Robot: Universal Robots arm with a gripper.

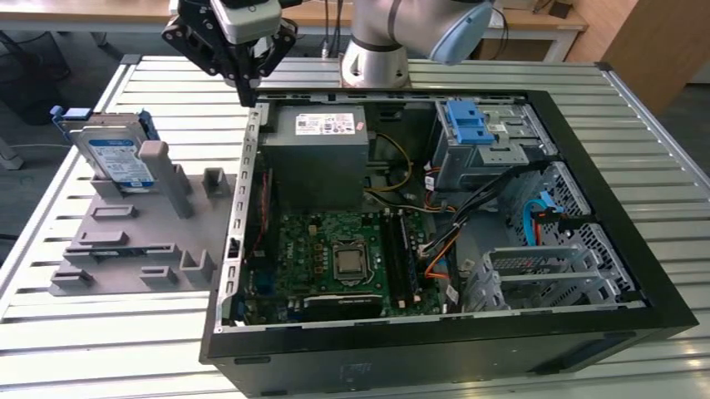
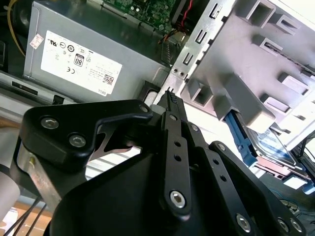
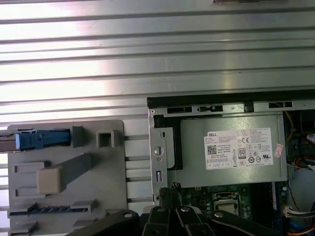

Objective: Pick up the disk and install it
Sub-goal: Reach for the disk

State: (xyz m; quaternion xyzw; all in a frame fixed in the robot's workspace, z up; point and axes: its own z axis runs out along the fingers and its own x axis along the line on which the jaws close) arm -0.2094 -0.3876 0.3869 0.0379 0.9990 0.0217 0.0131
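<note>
Item, the disk (image 1: pixel 118 160): stands on edge in the grey holder (image 1: pixel 133 241), at the exterior view's left of the open computer case (image 1: pixel 621 208); likely rigid, dense, shock-sensitive, so take it by its blue carrier's edges; your gripper (image 1: pixel 245 94) hovers nearby, fingers closed, empty.

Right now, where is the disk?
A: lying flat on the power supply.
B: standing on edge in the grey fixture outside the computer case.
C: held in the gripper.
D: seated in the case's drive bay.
B: the disk stands on edge in the grey fixture beside the case, the gripper apart from it.
</note>
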